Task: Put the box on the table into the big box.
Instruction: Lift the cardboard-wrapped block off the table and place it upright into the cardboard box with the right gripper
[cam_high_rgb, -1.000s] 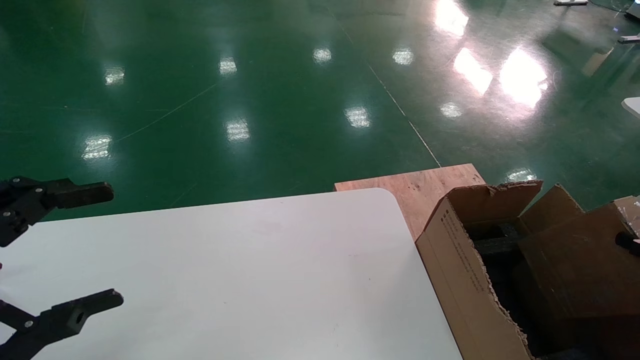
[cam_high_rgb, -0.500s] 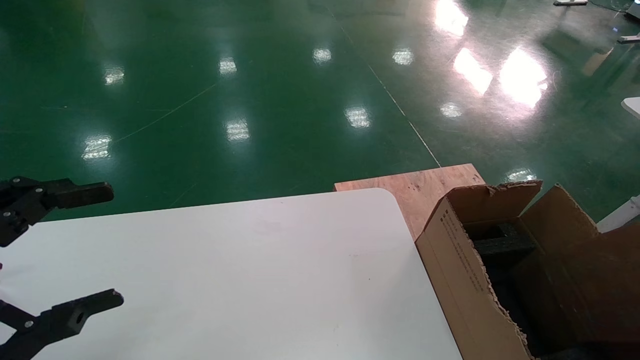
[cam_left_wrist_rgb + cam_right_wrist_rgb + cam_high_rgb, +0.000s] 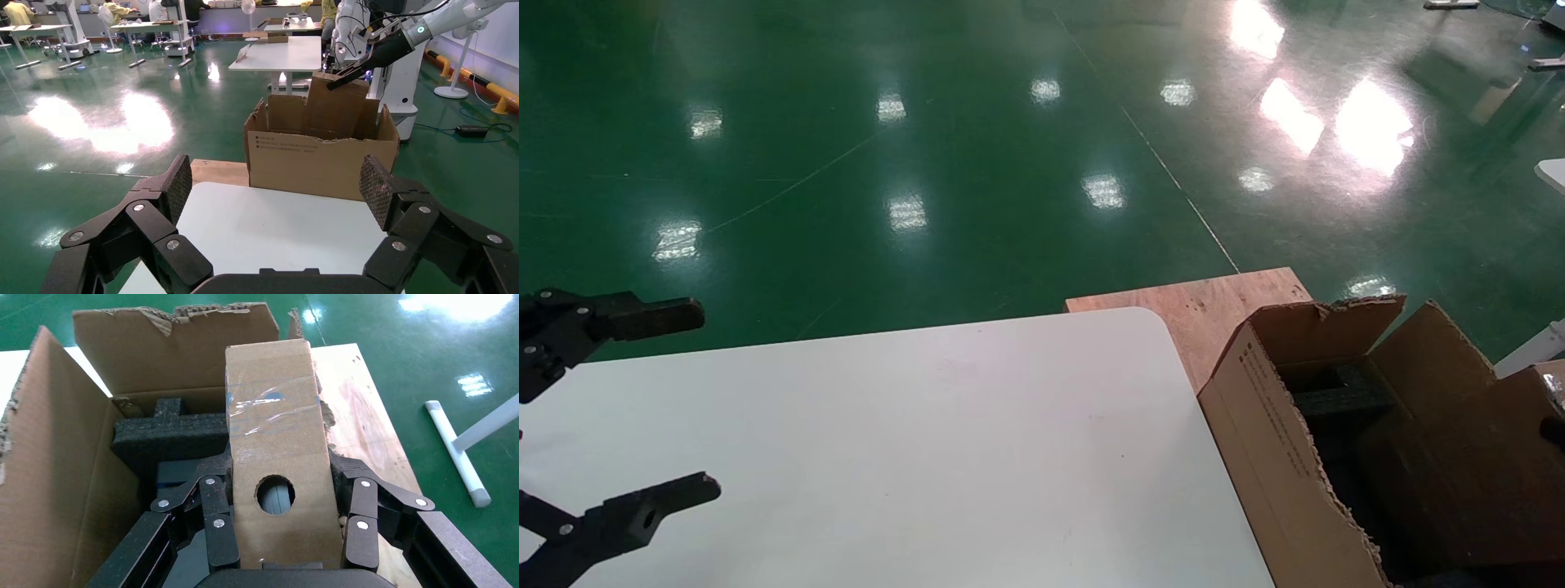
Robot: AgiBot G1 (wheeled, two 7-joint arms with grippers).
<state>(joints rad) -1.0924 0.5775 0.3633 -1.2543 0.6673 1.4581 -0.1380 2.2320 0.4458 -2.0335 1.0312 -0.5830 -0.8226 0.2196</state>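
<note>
- Right now the right tool (image 3: pixel 281 539) is clamped on the box (image 3: pixel 278 447), a finger on each long side near the end with the round hole; the box hangs over the open mouth of the big box (image 3: pixel 61 478), above the black foam (image 3: pixel 165 432) inside.
- Likely the main risk is slip: the box's taped faces look glossy, and it is held near one end only, so its far end could droop or slide out before it is low enough.
- A second risk is snagging: the big box's flaps have ragged, torn edges (one stands just behind the box), and a corner could catch there and tip the box outward onto the plywood board (image 3: pixel 361 410) beside the big box.
- The foam fills part of the cavity, so the box may land on it and sit tilted instead of dropping in.
- The left tool (image 3: pixel 641 408) is spread wide and holds nothing, over the desk (image 3: pixel 928 457) well away from the big box; it poses no hazard there.
</note>
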